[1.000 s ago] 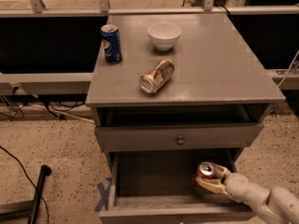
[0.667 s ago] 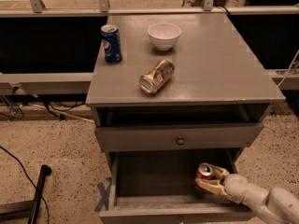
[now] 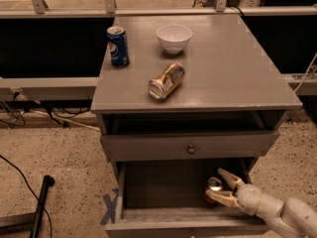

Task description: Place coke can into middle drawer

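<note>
The coke can (image 3: 214, 184) stands upright, silver top up, on the floor of the open middle drawer (image 3: 158, 187), near its right wall. My gripper (image 3: 216, 187) reaches into the drawer from the lower right. Its fingers (image 3: 229, 176) are spread on either side of the can, and the jaws look open around it rather than clamped. The can's red side is mostly hidden in the drawer's shadow and behind the lower finger.
On the cabinet top (image 3: 237, 73) stand a blue Pepsi can (image 3: 118, 45) and a white bowl (image 3: 174, 37), and a gold-brown can (image 3: 166, 81) lies on its side. A shut drawer front with a knob (image 3: 190, 148) sits above the open drawer. A black pole (image 3: 40, 202) lies on the floor at left.
The fingers have spread away from the coke can, which now stands on the drawer floor. The arm has barely shifted.
</note>
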